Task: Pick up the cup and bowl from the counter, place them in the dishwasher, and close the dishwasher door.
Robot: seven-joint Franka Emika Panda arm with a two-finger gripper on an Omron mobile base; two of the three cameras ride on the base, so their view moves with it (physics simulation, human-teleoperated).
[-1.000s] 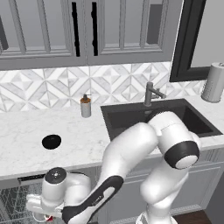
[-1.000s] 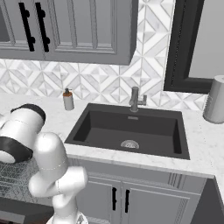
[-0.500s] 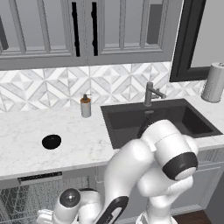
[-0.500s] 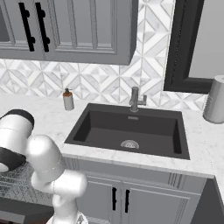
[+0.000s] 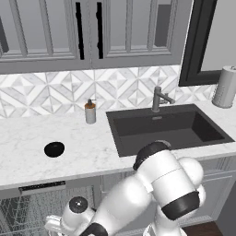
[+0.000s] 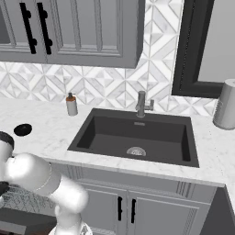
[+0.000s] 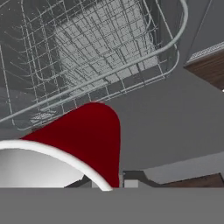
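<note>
Hand view: the cup sits right against the claw, which is pinched narrow on its white rim, so we take the cup as held. Red wall smooth, tapered, glossy plastic; inside plain white. Its long axis runs away from the camera, toward the wire rack.

The rack lies just beyond the cup's far end, which overlaps its near wires in view, with a flat dark grey surface to the right, which we read as the dishwasher door lying open. We judge the coming move turns on this: the cup must travel forward along its own axis and over the rack's rounded rim wire before release. Rack is thin grey wire in a fine grid, open-topped.

Left base view: the arm folds low in front of the desk, white marble with faint veins. The bowl, black, round, shallow and matte, rests on the desk left of the dark sink, well apart from the claw. A grey soap bottle stands behind it by the backsplash.
</note>
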